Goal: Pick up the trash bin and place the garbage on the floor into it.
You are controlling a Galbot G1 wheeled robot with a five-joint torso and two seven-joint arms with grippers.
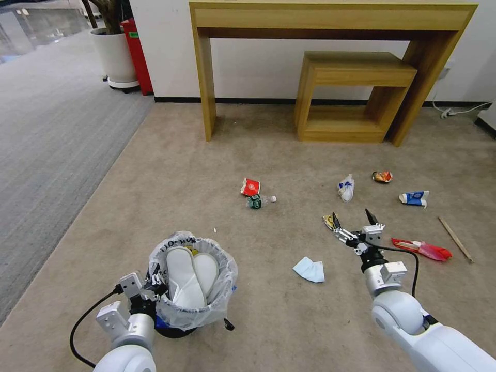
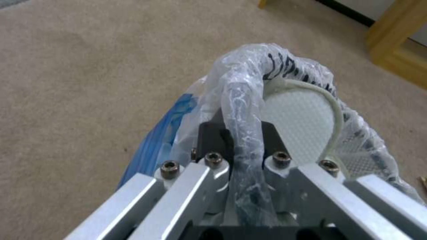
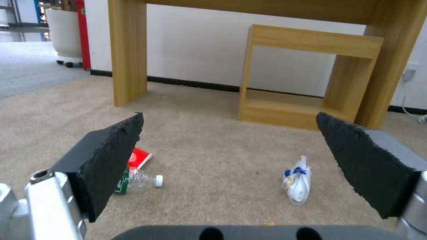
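Note:
The trash bin (image 1: 192, 305), dark blue under a clear printed bag, sits at the lower left of the head view on the floor (image 1: 206, 155). Two white slippers (image 1: 188, 273) stand inside it. My left gripper (image 1: 154, 285) is shut on the bin's bag-wrapped rim (image 2: 242, 110). My right gripper (image 1: 353, 219) hangs open over the carpet beside a small yellowish wrapper (image 1: 328, 222). Garbage lies scattered: red cup (image 1: 250, 187), small bottle (image 1: 258, 201), white wrapper (image 1: 346, 187), orange wrapper (image 1: 382, 176), carton (image 1: 414, 198), red packet (image 1: 423, 249), stick (image 1: 455, 238), tissue (image 1: 310, 269).
A tall wooden desk (image 1: 330, 18) and a lower wooden shelf unit (image 1: 356, 77) stand against the far wall. Grey striped carpet (image 1: 51, 129) runs along the left, with a white planter (image 1: 116, 57) at its far end. A cable (image 1: 460, 109) lies at the right wall.

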